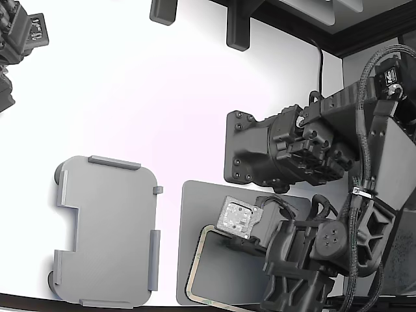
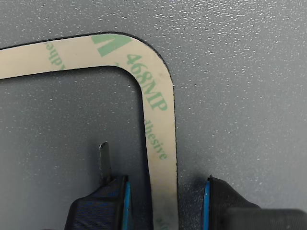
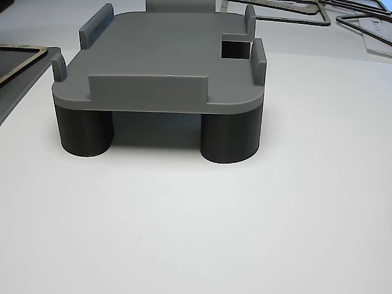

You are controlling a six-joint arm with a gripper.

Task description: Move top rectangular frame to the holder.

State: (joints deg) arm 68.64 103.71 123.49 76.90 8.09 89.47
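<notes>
While the gripper (image 2: 165,201) sits low over the dark mat (image 1: 240,273), its jaws are apart, straddling one side of the top rectangular frame (image 2: 160,124), not clamped. Frame lies flat on mat. Holder (image 1: 107,231) sits well apart, on the exterior view's left.

We count one thin beige-tan rectangular frame with rounded corners (image 1: 195,260), one light grey plastic tray with raised edge tabs (image 1: 107,231) and one dark grey flat mat (image 1: 195,195). Under the tray we see two round dark feet (image 3: 84,131). In the far background lie some more frames (image 3: 288,11); their number we cannot tell.
</notes>
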